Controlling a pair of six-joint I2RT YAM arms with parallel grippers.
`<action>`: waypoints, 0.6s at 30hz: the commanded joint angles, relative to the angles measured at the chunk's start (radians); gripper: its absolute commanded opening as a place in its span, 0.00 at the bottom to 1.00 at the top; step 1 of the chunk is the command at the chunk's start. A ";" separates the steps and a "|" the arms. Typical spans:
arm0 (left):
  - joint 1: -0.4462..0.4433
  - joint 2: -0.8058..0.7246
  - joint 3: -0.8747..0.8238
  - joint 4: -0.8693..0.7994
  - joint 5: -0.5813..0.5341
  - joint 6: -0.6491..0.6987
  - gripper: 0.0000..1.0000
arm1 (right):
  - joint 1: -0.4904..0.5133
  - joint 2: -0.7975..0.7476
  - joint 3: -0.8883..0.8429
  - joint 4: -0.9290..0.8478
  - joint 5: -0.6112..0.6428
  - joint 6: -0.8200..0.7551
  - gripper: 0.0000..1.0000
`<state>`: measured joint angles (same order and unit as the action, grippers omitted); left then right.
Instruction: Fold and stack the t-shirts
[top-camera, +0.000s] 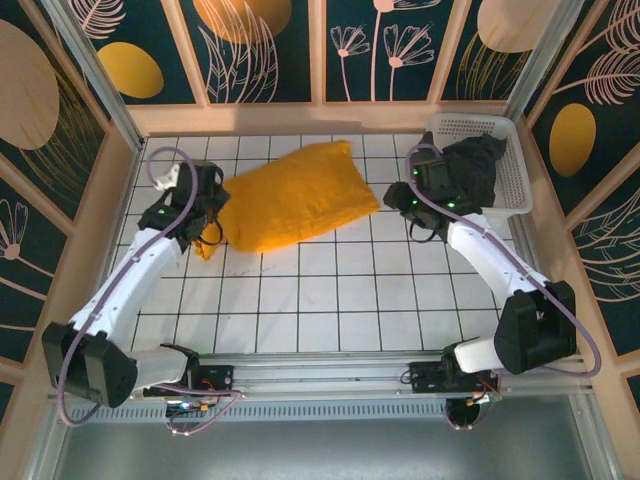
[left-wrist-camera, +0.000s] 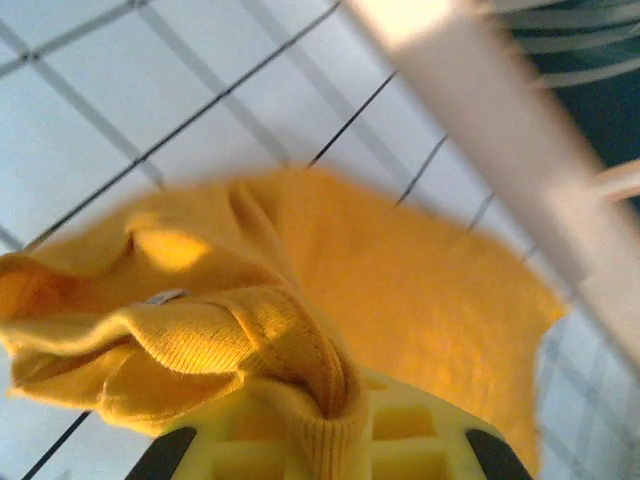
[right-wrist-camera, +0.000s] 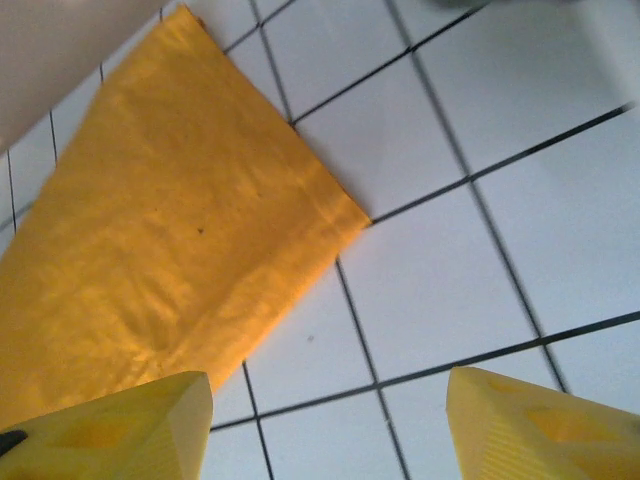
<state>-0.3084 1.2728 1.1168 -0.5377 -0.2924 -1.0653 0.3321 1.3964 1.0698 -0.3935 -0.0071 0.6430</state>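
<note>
Orange-yellow t-shirt (top-camera: 295, 197) lies part-folded by the table's (top-camera: 330, 300) far edge, left claw (left-wrist-camera: 325, 440) clenched on its ribbed edge, right claw (right-wrist-camera: 330, 420) released, charcoal t-shirt (top-camera: 470, 170) unfolded in the basket (top-camera: 518, 170), nothing stacked.

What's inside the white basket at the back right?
A dark grey t-shirt lies bunched in the left half of the white basket; bare lattice shows on the right. The cloth covers the floor under it, so anything beneath cannot be seen.

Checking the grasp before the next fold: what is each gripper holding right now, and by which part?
Left gripper pinches the orange t-shirt by a ribbed edge; right gripper is open, holding nothing.
</note>
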 joint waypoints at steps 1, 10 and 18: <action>0.000 -0.025 -0.035 -0.007 0.032 -0.029 0.00 | 0.056 0.042 -0.035 0.042 0.019 0.034 0.64; -0.001 -0.033 -0.029 -0.060 -0.001 0.011 0.00 | 0.097 0.318 0.079 0.170 0.040 -0.101 0.63; 0.000 -0.065 -0.069 -0.080 0.002 0.006 0.00 | 0.098 0.606 0.322 0.134 0.091 -0.177 0.62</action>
<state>-0.3084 1.2396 1.0649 -0.5892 -0.2729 -1.0706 0.4271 1.9549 1.3262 -0.2604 0.0357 0.5125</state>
